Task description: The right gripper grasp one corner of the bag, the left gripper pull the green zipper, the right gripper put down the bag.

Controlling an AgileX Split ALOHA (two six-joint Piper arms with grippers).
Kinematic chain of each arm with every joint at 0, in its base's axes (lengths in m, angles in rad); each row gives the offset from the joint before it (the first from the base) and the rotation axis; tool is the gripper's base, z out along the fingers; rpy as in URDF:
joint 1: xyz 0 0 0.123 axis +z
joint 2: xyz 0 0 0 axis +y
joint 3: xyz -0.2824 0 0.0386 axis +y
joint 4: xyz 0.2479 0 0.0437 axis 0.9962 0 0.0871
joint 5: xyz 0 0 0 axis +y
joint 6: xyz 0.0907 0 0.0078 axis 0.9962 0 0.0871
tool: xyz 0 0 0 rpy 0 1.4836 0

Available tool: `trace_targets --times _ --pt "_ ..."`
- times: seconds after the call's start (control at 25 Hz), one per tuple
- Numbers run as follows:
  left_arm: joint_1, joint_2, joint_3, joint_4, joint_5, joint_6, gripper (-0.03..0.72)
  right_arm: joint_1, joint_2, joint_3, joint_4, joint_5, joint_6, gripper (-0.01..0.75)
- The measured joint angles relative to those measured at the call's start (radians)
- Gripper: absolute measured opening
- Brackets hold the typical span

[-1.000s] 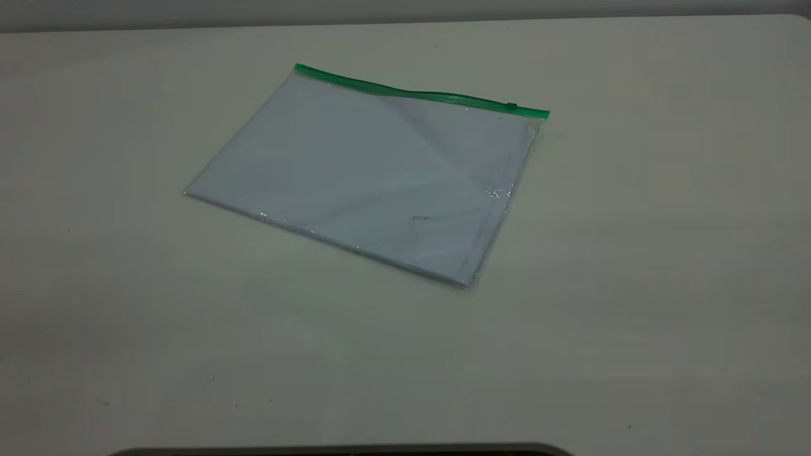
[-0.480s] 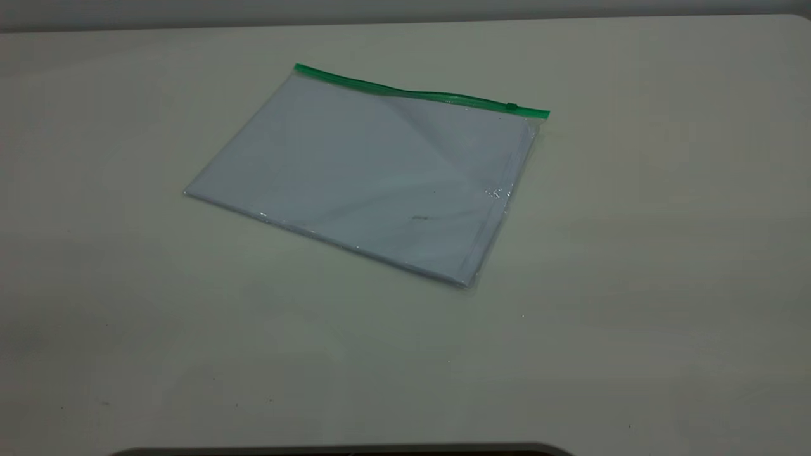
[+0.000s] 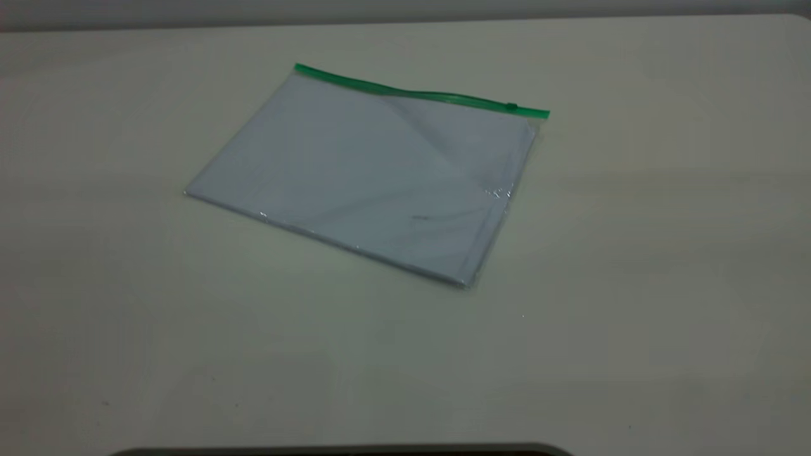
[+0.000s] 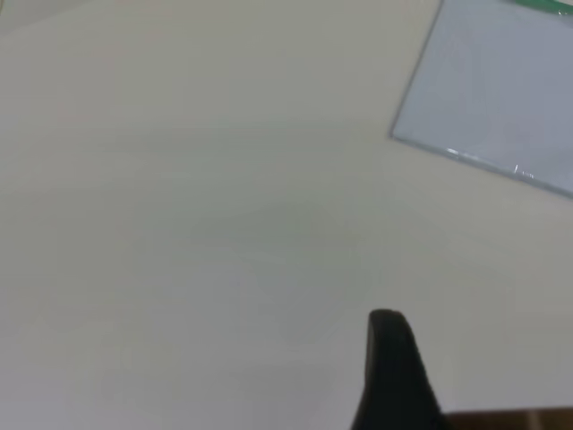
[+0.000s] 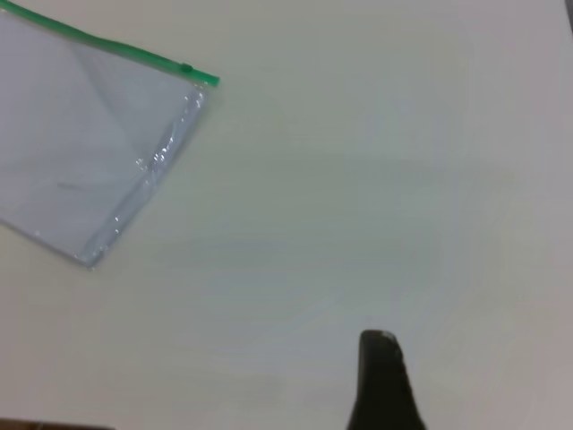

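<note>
Flat clear plastic bag (image 3: 374, 177) lies mid-counter (image 3: 633, 253), green zipper strip (image 3: 418, 95) along far edge, slider corner (image 3: 538, 117) toward the right claw (image 5: 385, 385); claw openings can't be told.

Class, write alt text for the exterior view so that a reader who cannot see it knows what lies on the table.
A flat clear plastic bag holding white sheets lies on a pale table, set at an angle. A green zipper runs along its far long edge, with the small slider tab near the right end. No robot arm or gripper appears in this view.
</note>
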Motion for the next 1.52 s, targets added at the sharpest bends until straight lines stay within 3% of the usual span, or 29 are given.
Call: trace_targets --times 0.24,1.0,1.24,1.52 --pt "0.000 0.053 0.000 -0.095 -0.084 0.073 0.550 0.000 0.060 0.000 0.127 -0.072 -0.124 0.558" --pt "0.000 0.393 -0.005 -0.438 -0.265 0.426 0.550 0.000 0.475 0.000 0.674 -0.098 -0.678 0.558" --pt "0.000 0.547 -0.053 -0.640 -0.340 0.618 0.550 0.000 0.554 -0.025 0.690 -0.146 -0.694 0.558" --pt "0.000 0.840 -0.209 -0.891 -0.363 0.908 0.550 0.000 0.772 -0.067 0.691 -0.256 -0.671 0.558"
